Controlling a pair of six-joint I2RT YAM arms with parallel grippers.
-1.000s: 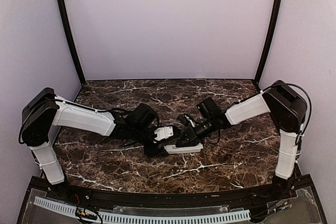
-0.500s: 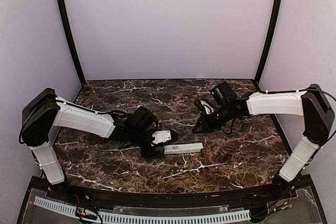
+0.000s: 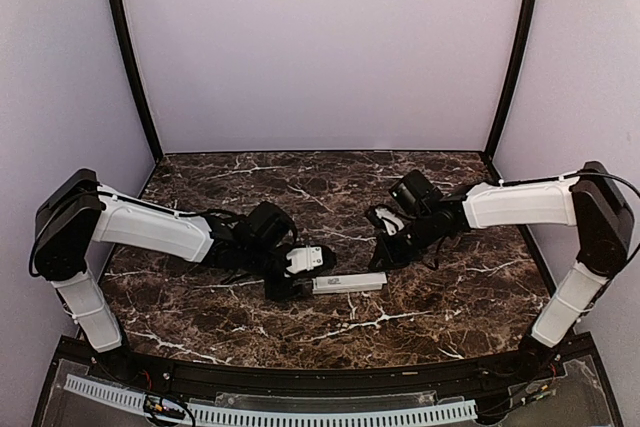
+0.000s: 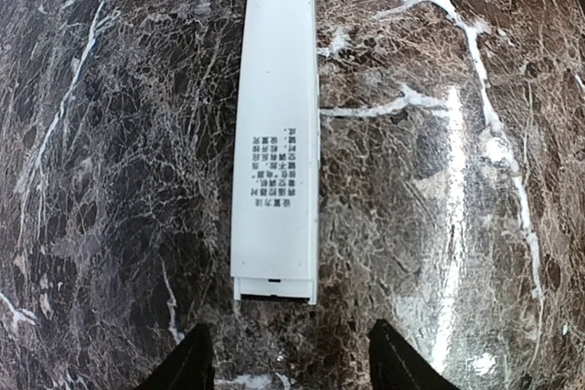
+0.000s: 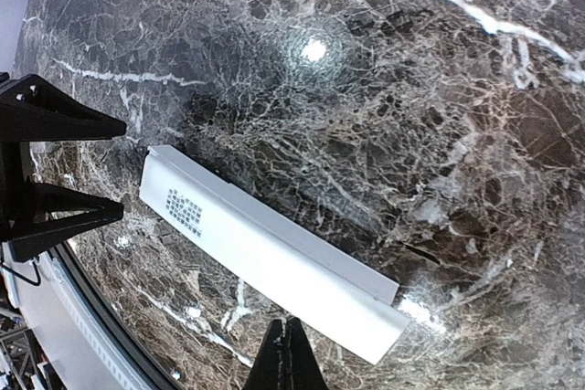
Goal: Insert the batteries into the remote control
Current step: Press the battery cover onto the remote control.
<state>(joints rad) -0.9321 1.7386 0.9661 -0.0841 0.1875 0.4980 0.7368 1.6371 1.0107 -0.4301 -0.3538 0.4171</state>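
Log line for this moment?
remote control: on table | left pincer: open, off its end | right pincer: shut, empty | batteries: unseen

1. One remote control (image 3: 348,283), flat on the table (image 3: 250,332).
2. Two grippers: left gripper (image 3: 297,282) just off the remote control's left end, right gripper (image 3: 383,250) above its right end, apart.
3. One table, under the remote control.

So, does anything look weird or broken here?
Nothing looks broken or spilled. The remote lies flat on the table, with its printed label facing up. One odd thing is that no batteries show in any view.
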